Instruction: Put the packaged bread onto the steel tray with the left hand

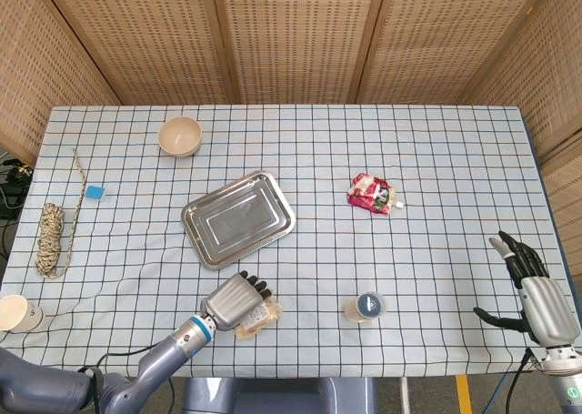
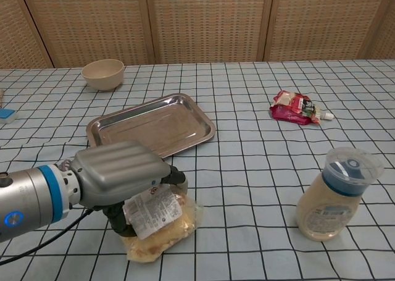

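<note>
The packaged bread (image 2: 162,225) (image 1: 258,319) is a clear bag with a white label, lying near the table's front edge. My left hand (image 2: 117,177) (image 1: 232,299) covers it from above with fingers curled around the bag, and the label end looks lifted. The steel tray (image 2: 117,136) (image 1: 238,218) lies empty just behind the hand. My right hand (image 1: 532,287) hovers at the far right edge, fingers spread, holding nothing; the chest view does not show it.
A capped bottle (image 2: 332,194) (image 1: 366,307) stands right of the bread. A red snack pouch (image 2: 296,107) (image 1: 371,194) lies farther back. A beige bowl (image 2: 103,73), a blue block (image 1: 95,192), a rope coil (image 1: 50,237) and a paper cup (image 1: 16,312) sit at the left.
</note>
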